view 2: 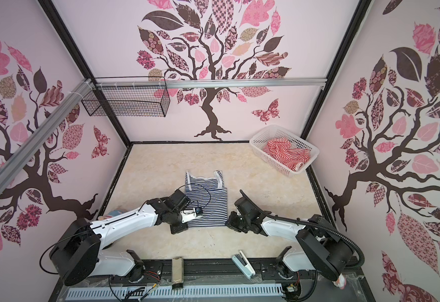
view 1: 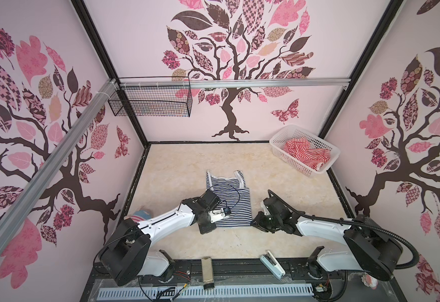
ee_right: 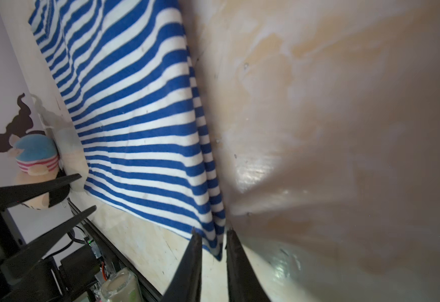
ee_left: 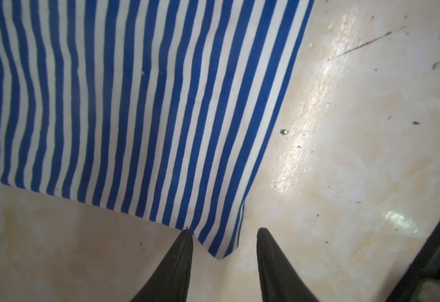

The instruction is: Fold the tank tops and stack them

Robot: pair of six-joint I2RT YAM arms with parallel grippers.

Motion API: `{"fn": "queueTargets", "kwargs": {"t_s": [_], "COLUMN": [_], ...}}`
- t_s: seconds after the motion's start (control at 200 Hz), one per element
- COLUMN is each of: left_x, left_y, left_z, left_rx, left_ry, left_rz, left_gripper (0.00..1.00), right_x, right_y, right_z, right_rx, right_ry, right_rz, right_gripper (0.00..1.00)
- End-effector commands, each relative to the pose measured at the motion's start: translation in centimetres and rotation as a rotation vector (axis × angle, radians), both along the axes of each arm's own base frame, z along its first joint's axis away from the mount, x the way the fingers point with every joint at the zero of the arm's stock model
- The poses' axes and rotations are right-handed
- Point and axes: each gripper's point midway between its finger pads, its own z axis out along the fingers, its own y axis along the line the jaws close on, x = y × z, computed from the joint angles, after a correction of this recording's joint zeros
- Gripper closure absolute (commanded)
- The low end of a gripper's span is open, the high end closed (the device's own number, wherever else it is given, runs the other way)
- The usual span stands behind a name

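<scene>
Navy tank top (view 1: 229, 206) flat mid-table, left gripper (ee_left: 224, 231) and right gripper (ee_right: 212, 231) both parted astride its near hem corners (red tank top (view 1: 305, 153) bunched in basket (view 1: 296, 163)); next: pinch both, fold hem toward straps.

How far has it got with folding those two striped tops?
Early on. Done: the navy top lies flat on the table, one side seemingly folded over. In hand: the left gripper and right gripper each straddle a hem corner, jaws apart, nothing lifted. Left: finish folding it, then fold the red top, crumpled in the basket, and stack both.
</scene>
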Motion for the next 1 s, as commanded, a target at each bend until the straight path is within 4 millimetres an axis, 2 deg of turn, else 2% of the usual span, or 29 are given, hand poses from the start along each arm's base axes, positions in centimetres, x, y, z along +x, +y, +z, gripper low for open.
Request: {"fn": "queueTargets", "kwargs": {"t_s": [0.0, 0.135, 0.395, 0.54, 0.62, 0.735, 0.991], "left_x": [0.0, 0.1, -0.3, -0.5, -0.5, -0.5, -1.4], "left_y": [0.2, -0.1, -0.2, -0.4, -0.5, -0.7, -1.5], "left_z": [-0.8, -1.0, -0.9, -0.4, -0.4, -0.1, 1.9], "left_rx": [0.015, 0.010, 0.000, -0.020, -0.022, -0.031, -0.089], "left_ry": [-0.002, 0.005, 0.025, 0.030, 0.032, 0.036, 0.076], "left_rz": [-0.005, -0.005, -0.007, -0.005, -0.004, -0.005, -0.025], "left_gripper": [0.55, 0.58, 0.84, 0.92, 1.00, 1.00, 1.00], "right_x": [0.6, 0.6, 0.8, 1.0, 1.2, 1.2, 1.0], "right_y": [0.5, 0.5, 1.1, 1.7, 1.7, 1.5, 0.8], "right_z": [0.6, 0.3, 0.2, 0.4, 0.6, 1.1, 3.1], "right_rx": [0.000, -0.001, 0.016, 0.042, 0.043, 0.044, 0.040], "right_ry": [-0.015, -0.010, -0.006, -0.008, -0.014, -0.026, -0.066], "right_rz": [0.007, 0.006, 0.015, 0.018, 0.013, 0.006, -0.001], "right_gripper": [0.76, 0.76, 0.76, 0.76, 0.84, 1.00, 1.00]}}
